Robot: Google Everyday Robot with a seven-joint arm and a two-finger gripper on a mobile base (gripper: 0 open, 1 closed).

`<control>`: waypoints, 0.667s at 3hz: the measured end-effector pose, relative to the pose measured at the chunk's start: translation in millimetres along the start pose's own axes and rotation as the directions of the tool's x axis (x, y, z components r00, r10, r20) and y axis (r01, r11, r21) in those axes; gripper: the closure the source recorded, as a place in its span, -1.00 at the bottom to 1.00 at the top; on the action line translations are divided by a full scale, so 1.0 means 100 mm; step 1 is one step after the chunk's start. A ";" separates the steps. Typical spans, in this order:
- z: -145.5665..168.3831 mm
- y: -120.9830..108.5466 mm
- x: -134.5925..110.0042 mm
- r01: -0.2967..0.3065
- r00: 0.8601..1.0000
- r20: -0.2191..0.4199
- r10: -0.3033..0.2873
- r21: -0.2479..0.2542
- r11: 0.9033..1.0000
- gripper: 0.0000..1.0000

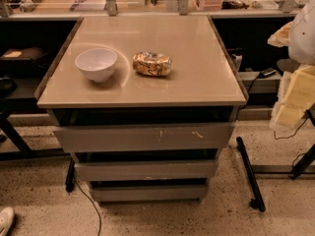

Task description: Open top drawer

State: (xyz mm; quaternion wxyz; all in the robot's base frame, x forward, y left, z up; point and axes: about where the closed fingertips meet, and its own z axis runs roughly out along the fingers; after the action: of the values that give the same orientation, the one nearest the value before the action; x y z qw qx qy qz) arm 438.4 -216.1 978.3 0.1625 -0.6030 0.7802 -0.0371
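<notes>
The top drawer (142, 137) is the widest grey front, just below the tabletop, with small pale scratches right of centre. A dark gap shows between its upper edge and the tabletop. My gripper (289, 102) is the pale, cream-coloured part at the right edge of the view. It hangs beside the cabinet's right side, apart from the drawer front and well above it.
Two narrower grey drawer fronts (145, 170) sit below the top one. A white bowl (96, 63) and a crumpled snack bag (152, 64) lie on the beige tabletop (197, 77). A black bar (250, 173) and cables lie on the speckled floor to the right.
</notes>
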 end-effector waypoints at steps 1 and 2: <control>0.00 0.00 0.00 0.000 1.000 0.000 0.000 0.000 1.000 -1.00; 0.14 0.04 0.00 -0.003 1.000 -0.001 0.003 0.001 1.000 -1.00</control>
State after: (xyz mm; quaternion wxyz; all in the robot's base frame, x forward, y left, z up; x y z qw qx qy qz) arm 439.3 -213.1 964.3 0.1625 -0.6017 0.7812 -0.0373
